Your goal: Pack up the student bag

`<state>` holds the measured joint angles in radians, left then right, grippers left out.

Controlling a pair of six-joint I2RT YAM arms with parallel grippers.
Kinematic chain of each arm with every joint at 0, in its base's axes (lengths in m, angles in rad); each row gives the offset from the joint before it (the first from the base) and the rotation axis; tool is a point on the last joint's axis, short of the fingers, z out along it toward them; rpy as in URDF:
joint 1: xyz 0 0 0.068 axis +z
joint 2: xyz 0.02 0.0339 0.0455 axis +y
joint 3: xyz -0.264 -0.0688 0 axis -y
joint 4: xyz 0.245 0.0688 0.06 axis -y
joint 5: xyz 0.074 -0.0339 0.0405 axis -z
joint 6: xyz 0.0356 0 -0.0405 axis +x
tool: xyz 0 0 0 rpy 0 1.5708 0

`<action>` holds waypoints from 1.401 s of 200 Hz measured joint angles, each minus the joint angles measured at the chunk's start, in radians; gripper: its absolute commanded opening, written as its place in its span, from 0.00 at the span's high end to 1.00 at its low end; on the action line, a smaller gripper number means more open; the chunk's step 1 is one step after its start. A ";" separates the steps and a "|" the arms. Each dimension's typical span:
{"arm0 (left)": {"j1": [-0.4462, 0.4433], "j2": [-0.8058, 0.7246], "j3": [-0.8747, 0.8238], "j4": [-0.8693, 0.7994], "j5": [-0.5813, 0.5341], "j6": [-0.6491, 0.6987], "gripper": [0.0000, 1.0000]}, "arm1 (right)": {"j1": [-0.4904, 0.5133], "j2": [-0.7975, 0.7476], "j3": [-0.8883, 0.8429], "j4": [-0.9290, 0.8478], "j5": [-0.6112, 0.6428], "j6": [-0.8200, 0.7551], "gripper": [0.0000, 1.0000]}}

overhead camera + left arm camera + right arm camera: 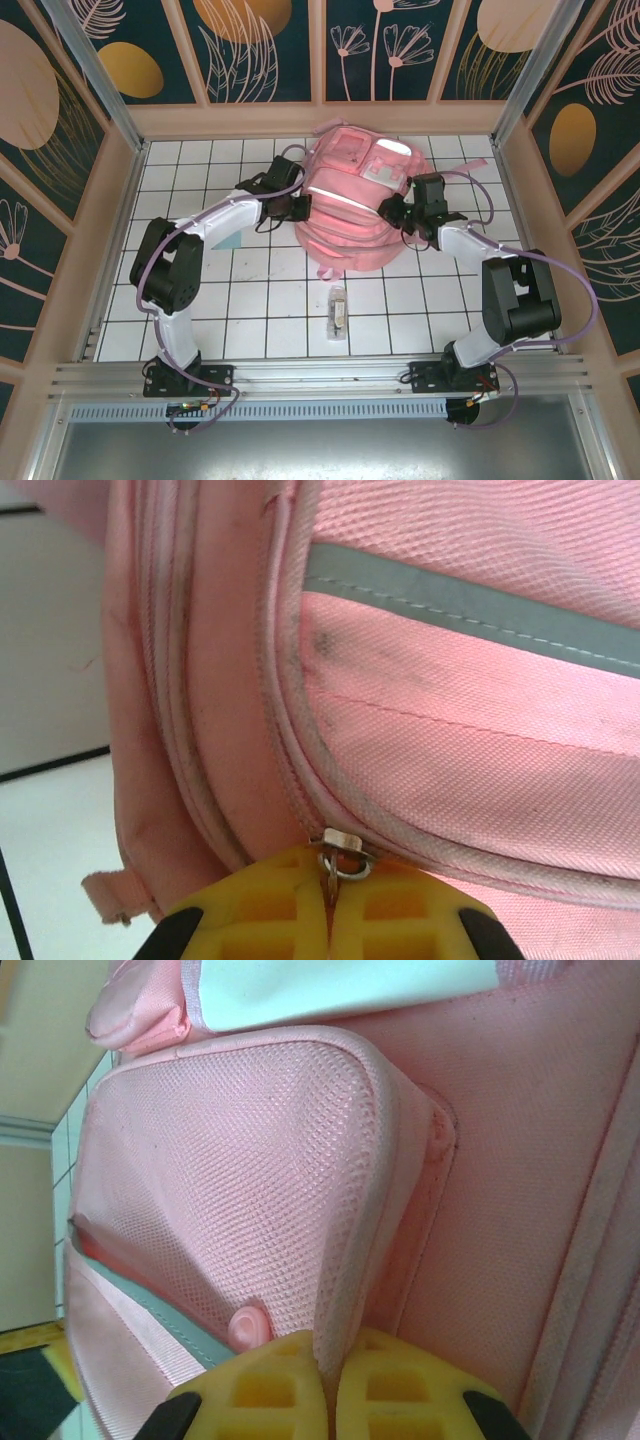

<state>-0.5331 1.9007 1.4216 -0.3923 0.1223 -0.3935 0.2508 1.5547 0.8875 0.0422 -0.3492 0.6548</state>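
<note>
The student bag [355, 200] lies toward 12 o'clock on the white tiled tabletop [260, 310], pink, with a shiny strip across its front and a white patch near its top. From above, you see both arms reaching in to it, 1 from each side.

Your left fingers [300, 208] meet the bag on its 9 o'clock side. In the left wrist view those yellow fingers [320, 920] are pressed together on the zipper pull [340, 852]: the metal slider sits right at their tips, and the tab runs down between the pads. The zipper track curves up toward 12 o'clock from there, and a grey reflective strip crosses the fabric toward 2 o'clock.

Your right fingers [393, 212] touch the bag on its 3 o'clock side. In the right wrist view they [322, 1400] are closed on the piped edge of the mesh pocket [230, 1190], which passes between the pads. A small round pink button sits just beside them at 10 o'clock.

At 6 o'clock from the bag, close to it, a small pale packet [338, 310] lies on the tiles; you cannot tell what it is. A teal item [228, 241] shows partly under the left arm at 9 o'clock.
</note>
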 measured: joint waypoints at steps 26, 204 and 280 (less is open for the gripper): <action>-0.005 -0.008 -0.011 0.017 0.024 0.008 1.00 | -0.003 0.084 0.093 -0.063 0.007 -0.071 1.00; -0.246 0.207 0.211 0.104 0.193 -0.097 1.00 | -0.068 -0.001 0.104 -0.037 0.041 0.058 0.43; -0.236 0.174 0.119 0.149 0.191 -0.105 1.00 | 0.013 0.188 0.122 0.113 -0.035 0.198 1.00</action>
<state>-0.7692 2.0750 1.5410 -0.2436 0.3134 -0.4988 0.2638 1.7428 1.0100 0.1555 -0.3843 0.8528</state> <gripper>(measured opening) 0.063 0.057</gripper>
